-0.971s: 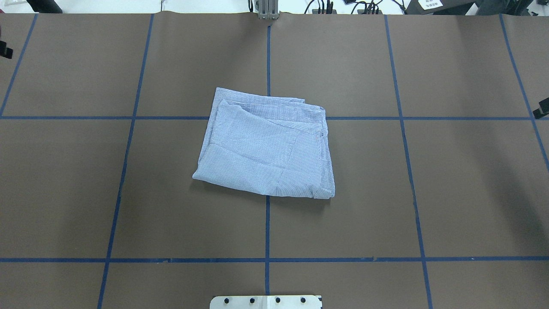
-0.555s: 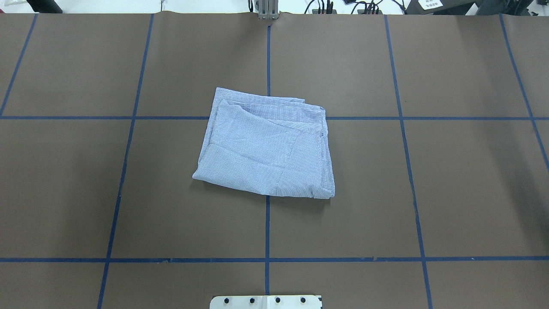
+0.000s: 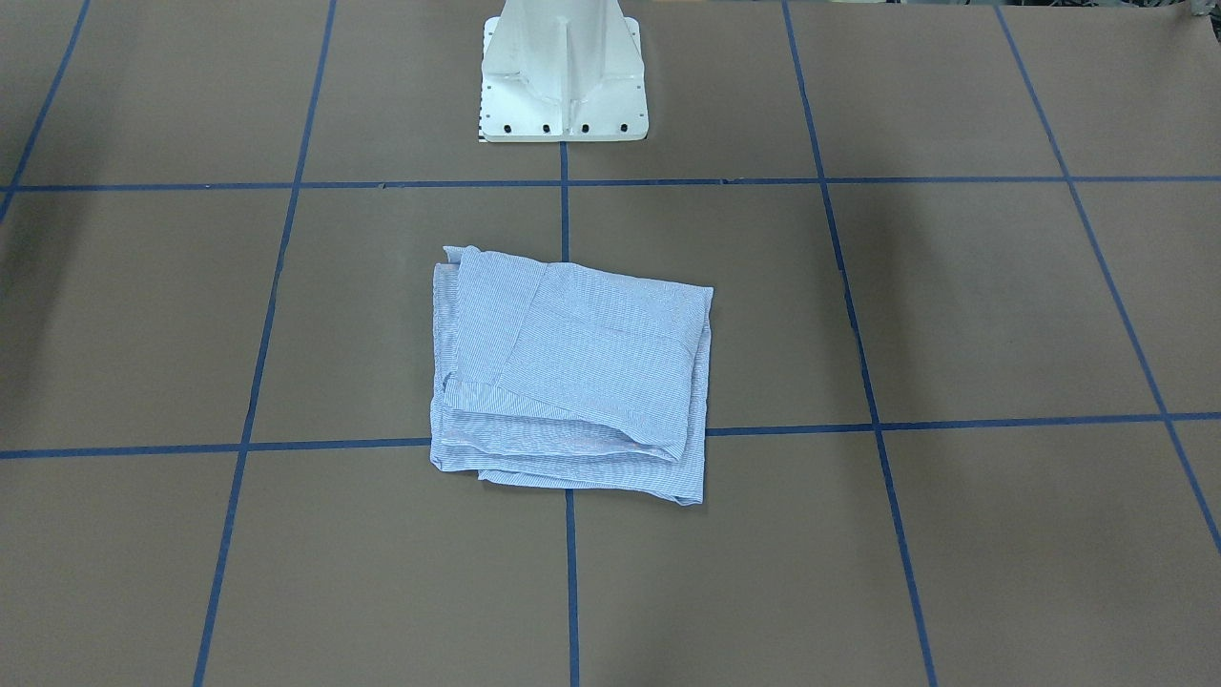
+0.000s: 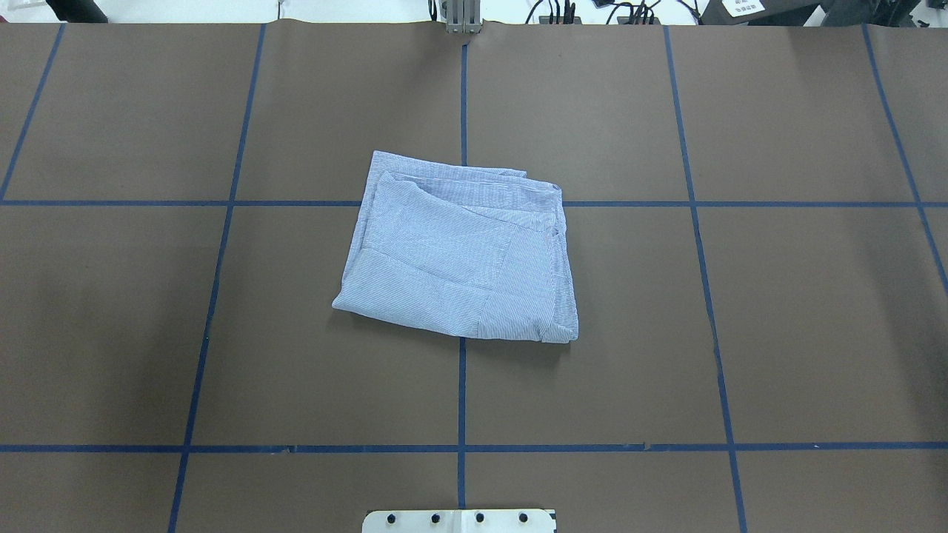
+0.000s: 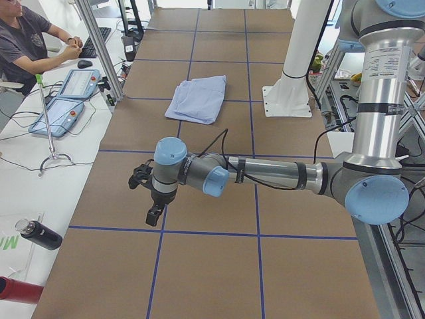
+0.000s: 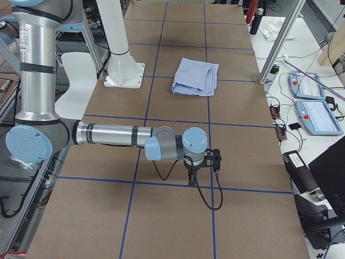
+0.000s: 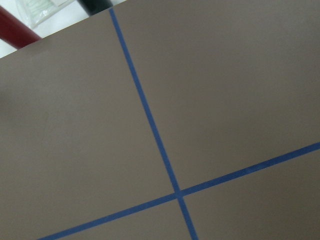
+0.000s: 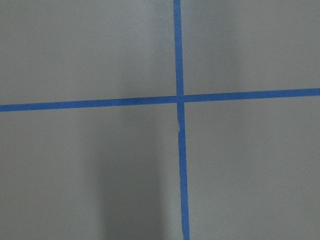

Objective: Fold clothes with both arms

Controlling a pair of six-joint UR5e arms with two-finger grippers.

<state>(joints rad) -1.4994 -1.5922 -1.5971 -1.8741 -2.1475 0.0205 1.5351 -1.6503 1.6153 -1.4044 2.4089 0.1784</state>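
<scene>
We see the left hand (image 5: 153, 211) only from the end of the desk, a black shape hanging under the wrist of the left arm (image 5: 265, 174), which stretches out low over the brown desk (image 4: 815, 333). From that angle we cannot tell whether its fingers are apart or together. The same goes for the right hand (image 6: 191, 174) at the tip of the right arm (image 6: 113, 135), reached out level at the other end; we cannot tell whether its fingers are apart. Both hands are well apart from the shirt (image 4: 459, 255), and both wrist cameras show desk paper and crossing blue tape lines (image 8: 179, 150). The shirt lies folded into a compact, nearly square packet over the central tape crossing, in front of the white pedestal (image 3: 563, 76) and apart from it. It is so close to square that we cannot name a long axis; the packet sits slightly skewed to the grid. Its stacked, layered edges face away from the pedestal, and a smoother fold faces it. Collar, pocket and buttons are tucked in or too fine for us to make out. In the left wrist view, a dark red object (image 7: 17, 32) is cut off at the upper corner. Beside the desk a person (image 5: 26, 40) sits at a white side table.
</scene>
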